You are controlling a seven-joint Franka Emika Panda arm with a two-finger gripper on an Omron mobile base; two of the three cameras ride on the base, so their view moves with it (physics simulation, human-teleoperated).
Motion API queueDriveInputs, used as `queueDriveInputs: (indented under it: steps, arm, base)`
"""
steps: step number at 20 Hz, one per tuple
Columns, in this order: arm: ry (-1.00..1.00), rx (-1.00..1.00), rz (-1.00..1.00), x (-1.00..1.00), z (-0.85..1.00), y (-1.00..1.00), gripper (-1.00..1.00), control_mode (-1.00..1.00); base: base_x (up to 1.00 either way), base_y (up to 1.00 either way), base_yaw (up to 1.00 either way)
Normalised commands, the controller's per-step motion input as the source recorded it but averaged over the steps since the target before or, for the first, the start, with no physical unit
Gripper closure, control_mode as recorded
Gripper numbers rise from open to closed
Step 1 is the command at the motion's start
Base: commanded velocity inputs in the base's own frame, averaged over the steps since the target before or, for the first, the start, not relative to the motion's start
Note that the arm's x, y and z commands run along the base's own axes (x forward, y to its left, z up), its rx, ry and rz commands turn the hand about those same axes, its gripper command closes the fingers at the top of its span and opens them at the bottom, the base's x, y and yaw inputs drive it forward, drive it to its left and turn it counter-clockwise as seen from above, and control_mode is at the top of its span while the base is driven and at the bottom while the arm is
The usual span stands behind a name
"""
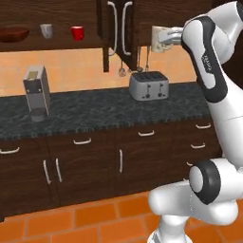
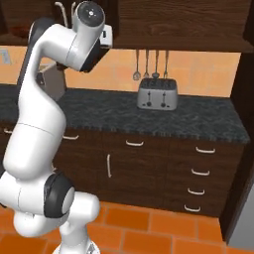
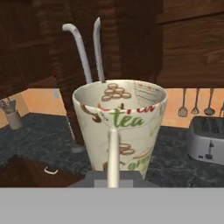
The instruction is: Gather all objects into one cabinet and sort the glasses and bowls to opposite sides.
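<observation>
My gripper [image 1: 164,40] is shut on the cream mug [image 1: 156,37], held high beside the open wall cabinet doors with long curved grey handles [image 1: 125,27]. In the hand view the cream mug [image 3: 119,124] stands upright and close, printed with "tea", its handle [image 3: 113,153] facing the camera. To the left, the cabinet shelf [image 1: 54,46] lies open. On it sit the brown wooden bowl [image 1: 13,33] at the far left, the grey mug [image 1: 46,31] and the red mug [image 1: 77,33].
A grey toaster [image 1: 149,86] and a coffee machine [image 1: 37,92] stand on the dark stone counter [image 1: 95,111]. Utensils [image 2: 146,67] hang on the wall above the toaster [image 2: 158,94]. Lower doors and drawers [image 2: 198,171] run beneath the counter.
</observation>
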Motion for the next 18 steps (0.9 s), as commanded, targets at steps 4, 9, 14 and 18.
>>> queueDriveInputs:
  steps: [4, 9, 14, 18]
  arm:
    - [0.00, 0.00, 0.00, 0.00, 0.00, 0.00, 1.00, 1.00]
    - [0.00, 0.00, 0.00, 0.00, 0.00, 0.00, 1.00, 1.00]
    - [0.00, 0.00, 0.00, 0.00, 0.00, 0.00, 1.00, 1.00]
    - [0.00, 0.00, 0.00, 0.00, 0.00, 0.00, 1.00, 1.00]
  base:
    - [-0.32, 1.00, 0.26]
    - [-0.27, 0.91, 0.27]
    - [0.73, 0.36, -0.02]
    - [1.00, -0.11, -0.07]
